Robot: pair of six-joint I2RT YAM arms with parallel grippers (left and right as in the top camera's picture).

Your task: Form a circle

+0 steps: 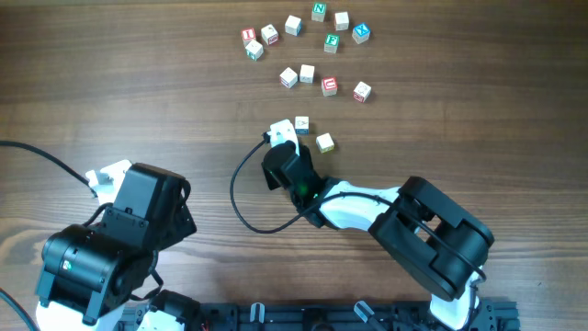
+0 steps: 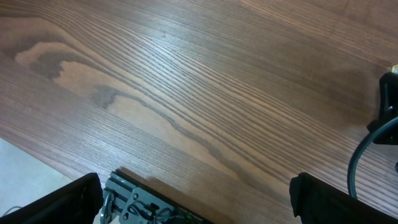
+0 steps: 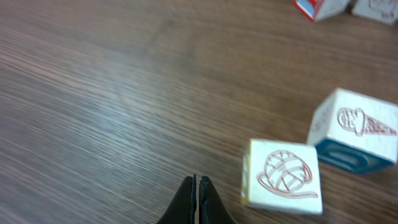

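Note:
No circle shows; its pieces, small pale wooden alphabet cubes (image 1: 307, 73), lie scattered at the table's far middle. Two more cubes (image 1: 301, 125) (image 1: 324, 142) sit apart from the rest, just right of my right gripper (image 1: 278, 135). In the right wrist view that gripper (image 3: 196, 186) is shut on nothing, low over the wood. A cube with a red yarn-ball drawing (image 3: 283, 176) lies close on its right, not touching. A cube with an ice-cream drawing and a blue side (image 3: 351, 137) is beyond it. My left gripper (image 1: 110, 173) (image 2: 193, 202) stands open and empty at the near left.
The right arm's black cable (image 1: 241, 198) loops on the table beside it and shows at the right edge of the left wrist view (image 2: 367, 146). A black rail (image 1: 349, 317) runs along the table's near edge. A red-sided cube (image 3: 317, 7) lies at the top of the right wrist view.

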